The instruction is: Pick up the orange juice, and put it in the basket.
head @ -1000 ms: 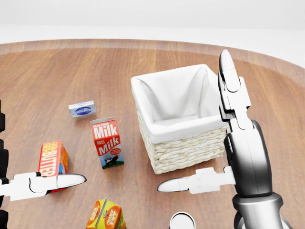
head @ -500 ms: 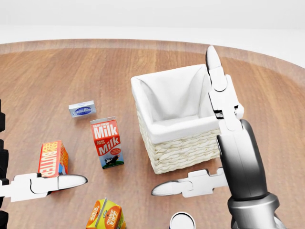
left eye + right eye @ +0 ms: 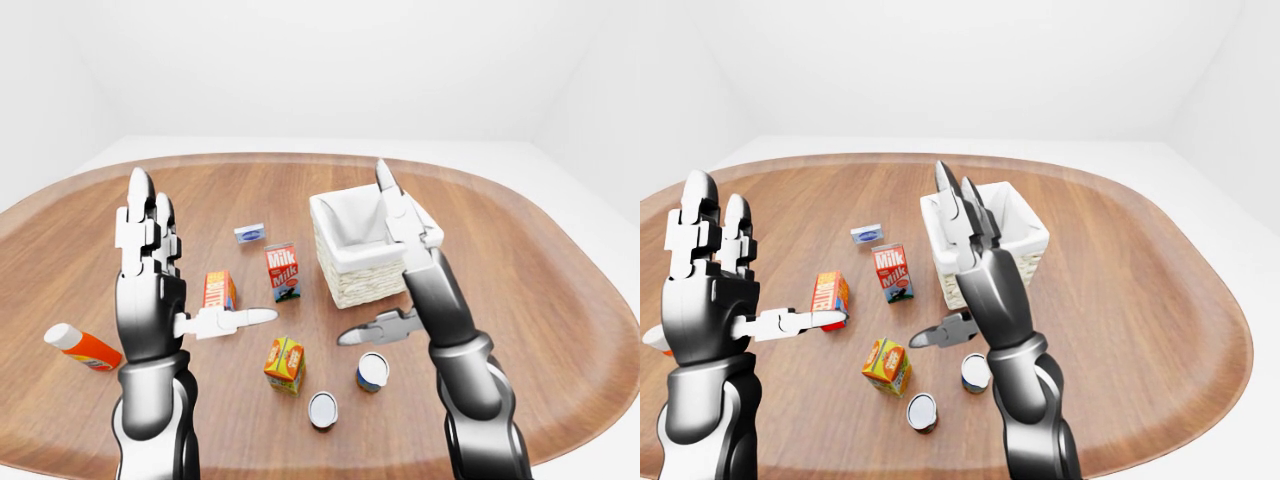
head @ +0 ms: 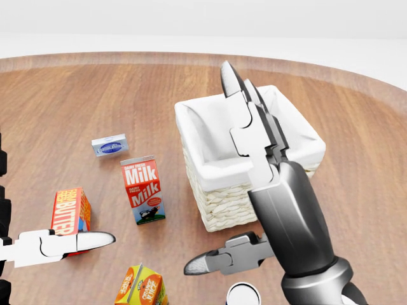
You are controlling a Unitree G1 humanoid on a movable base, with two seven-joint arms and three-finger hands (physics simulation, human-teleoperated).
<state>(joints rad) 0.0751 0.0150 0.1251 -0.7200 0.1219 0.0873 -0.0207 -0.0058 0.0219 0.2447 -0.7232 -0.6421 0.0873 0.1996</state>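
The orange juice carton (image 3: pixel 285 363), orange and yellow, stands on the wooden table (image 3: pixel 560 300) low in the left-eye view, between my two hands; only its top shows at the bottom edge of the head view (image 4: pixel 141 287). The wicker basket (image 4: pixel 222 210) with a white liner stands to its upper right. My right hand (image 3: pixel 363 255) is open, fingers raised in front of the basket and thumb pointing left above the table. My left hand (image 3: pixel 200 255) is open, fingers upright and thumb pointing right, left of the juice. Neither hand touches anything.
A red milk carton (image 3: pixel 283 272), an orange butter box (image 3: pixel 218 290) and a small blue box (image 3: pixel 250 233) stand left of the basket. Two cans (image 3: pixel 372 371) (image 3: pixel 323 409) stand right of and below the juice. An orange bottle (image 3: pixel 82 347) lies at the far left.
My right hand has swung left in the head view, from the basket's right side to across its middle, and its thumb has moved left with it. The left hand has not moved.
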